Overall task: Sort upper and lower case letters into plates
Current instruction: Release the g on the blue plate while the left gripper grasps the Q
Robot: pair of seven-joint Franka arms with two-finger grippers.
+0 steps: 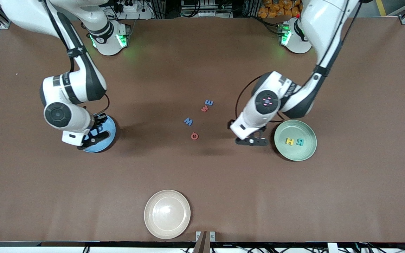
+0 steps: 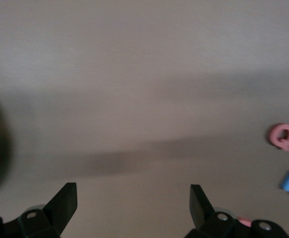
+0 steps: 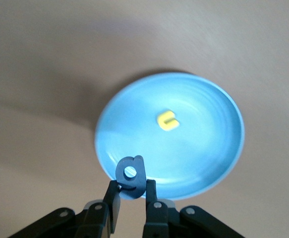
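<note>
We see the right gripper (image 3: pixel 131 198) hanging over the blue plate (image 3: pixel 203 148), fingers pinched on a dark g (image 3: pixel 130 173); a yellow letter (image 3: pixel 167 119) lies in the plate past the fingertips. The left gripper (image 2: pixel 133 206) hovers over bare table beside the green plate (image 1: pixel 306 130), fingers spread wide and holding nothing.
</note>
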